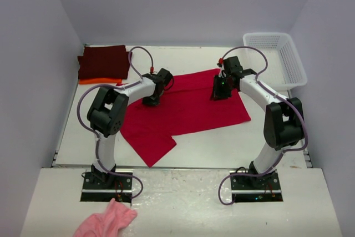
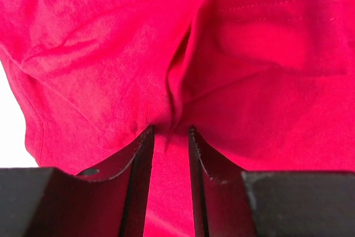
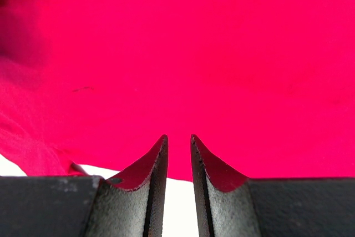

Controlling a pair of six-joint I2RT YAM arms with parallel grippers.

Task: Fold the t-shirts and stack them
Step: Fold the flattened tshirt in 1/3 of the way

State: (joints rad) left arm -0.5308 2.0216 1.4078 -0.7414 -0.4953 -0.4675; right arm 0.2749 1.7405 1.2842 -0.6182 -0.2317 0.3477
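Now, the bright red t-shirt [image 1: 188,112] is lying spread across the middle of the worktop [image 1: 266,142], one lower corner trailing toward the near edge. Here is the danger: if the two arms are lifting unevenly, the cloth is going to skew and the fold is coming out crooked. A thin pinch could also be slipping free mid-carry, dropping the far edge in a heap.

The left claw [image 2: 169,130] is sitting on the shirt's far left part, jaws a narrow gap apart, with a pleat of red fabric gathering right at its tips. Gripped or merely touched, I cannot tell. The right claw [image 3: 178,137] is showing a similar slim gap at the shirt's far right edge, worktop visible between the jaws, and its hold is uncertain too. The maroon t-shirt [image 1: 102,62] is lying folded on the orange t-shirt [image 1: 94,81] in the far left corner.
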